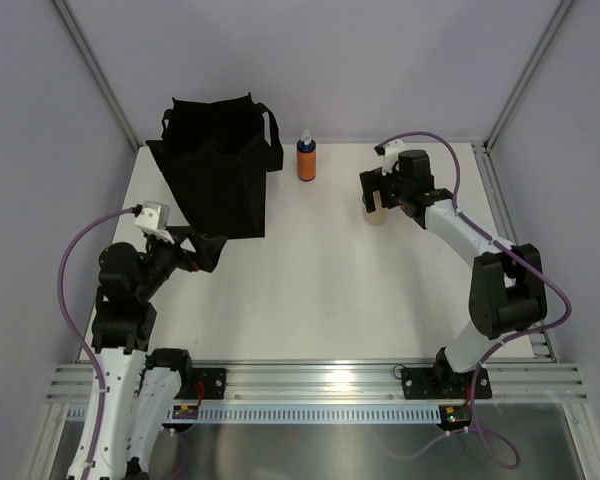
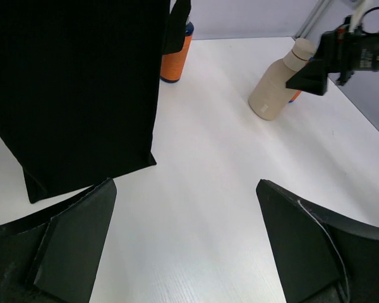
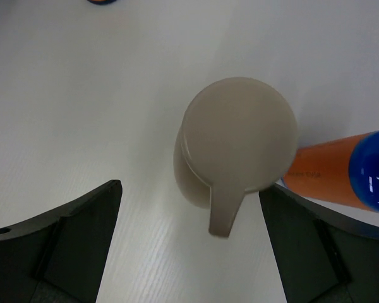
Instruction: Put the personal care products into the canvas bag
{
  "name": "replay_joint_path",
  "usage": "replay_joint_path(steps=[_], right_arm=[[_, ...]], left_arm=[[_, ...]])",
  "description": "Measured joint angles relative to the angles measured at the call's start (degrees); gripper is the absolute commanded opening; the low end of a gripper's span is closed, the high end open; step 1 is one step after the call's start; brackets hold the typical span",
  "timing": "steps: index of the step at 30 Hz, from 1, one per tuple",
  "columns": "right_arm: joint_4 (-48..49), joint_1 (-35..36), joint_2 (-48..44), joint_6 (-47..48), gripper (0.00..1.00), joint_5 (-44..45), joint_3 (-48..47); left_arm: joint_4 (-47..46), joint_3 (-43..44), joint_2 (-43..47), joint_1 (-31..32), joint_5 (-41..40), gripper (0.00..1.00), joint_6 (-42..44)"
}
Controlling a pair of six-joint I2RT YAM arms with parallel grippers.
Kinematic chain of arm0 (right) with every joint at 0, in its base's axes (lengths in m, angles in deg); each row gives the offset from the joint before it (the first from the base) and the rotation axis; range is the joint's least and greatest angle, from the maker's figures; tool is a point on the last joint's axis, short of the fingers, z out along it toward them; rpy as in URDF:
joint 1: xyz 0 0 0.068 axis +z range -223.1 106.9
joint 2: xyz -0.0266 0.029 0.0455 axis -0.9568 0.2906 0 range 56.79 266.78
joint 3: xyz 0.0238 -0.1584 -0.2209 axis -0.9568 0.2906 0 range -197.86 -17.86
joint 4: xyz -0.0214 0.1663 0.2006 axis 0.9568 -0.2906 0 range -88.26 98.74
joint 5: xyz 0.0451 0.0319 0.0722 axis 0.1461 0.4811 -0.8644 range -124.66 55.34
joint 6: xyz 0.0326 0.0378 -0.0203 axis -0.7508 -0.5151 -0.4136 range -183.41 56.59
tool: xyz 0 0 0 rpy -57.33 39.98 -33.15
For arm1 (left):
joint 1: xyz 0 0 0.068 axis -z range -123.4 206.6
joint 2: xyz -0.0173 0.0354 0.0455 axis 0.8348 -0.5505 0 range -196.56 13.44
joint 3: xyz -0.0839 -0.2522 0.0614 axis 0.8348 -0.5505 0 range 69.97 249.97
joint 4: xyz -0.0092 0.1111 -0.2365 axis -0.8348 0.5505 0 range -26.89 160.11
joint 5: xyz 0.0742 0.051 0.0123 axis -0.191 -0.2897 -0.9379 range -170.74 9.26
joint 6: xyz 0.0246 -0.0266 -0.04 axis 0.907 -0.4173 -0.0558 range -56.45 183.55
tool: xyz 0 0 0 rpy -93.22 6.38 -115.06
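The black canvas bag (image 1: 216, 165) stands upright at the far left and fills the left of the left wrist view (image 2: 76, 88). One orange bottle with a blue top (image 1: 306, 158) stands just right of the bag; it also shows in the left wrist view (image 2: 175, 58). The tall beige pump bottle (image 1: 377, 212) stands at the far right. My right gripper (image 1: 378, 193) is open and hovers over it, jaws on either side of the pump head (image 3: 240, 136) without touching. A second orange bottle (image 3: 331, 173) stands right behind the pump bottle. My left gripper (image 1: 217, 250) is open and empty, raised beside the bag's near corner. The other bottles are out of view.
Aluminium frame posts (image 1: 100, 75) and grey walls enclose the white table (image 1: 330, 270). A rail (image 1: 320, 380) runs along the near edge.
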Motion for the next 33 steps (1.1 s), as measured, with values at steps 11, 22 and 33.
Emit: replay_joint_path(steps=[11,22,33], right_arm=[[2.9,0.0,7.0,-2.3,0.78,1.7,-0.8],[2.7,0.0,7.2,-1.2,0.03,-1.0,-1.6],[-15.8,0.1,7.1,5.9,0.00,-17.9,-13.0]], left_arm=[[0.4,-3.2,2.2,0.0,2.5,0.99,-0.8],[-2.0,-3.7,3.0,0.0,8.2,0.99,-4.7],[-0.9,-4.5,5.6,0.0,8.9,0.99,-4.9]])
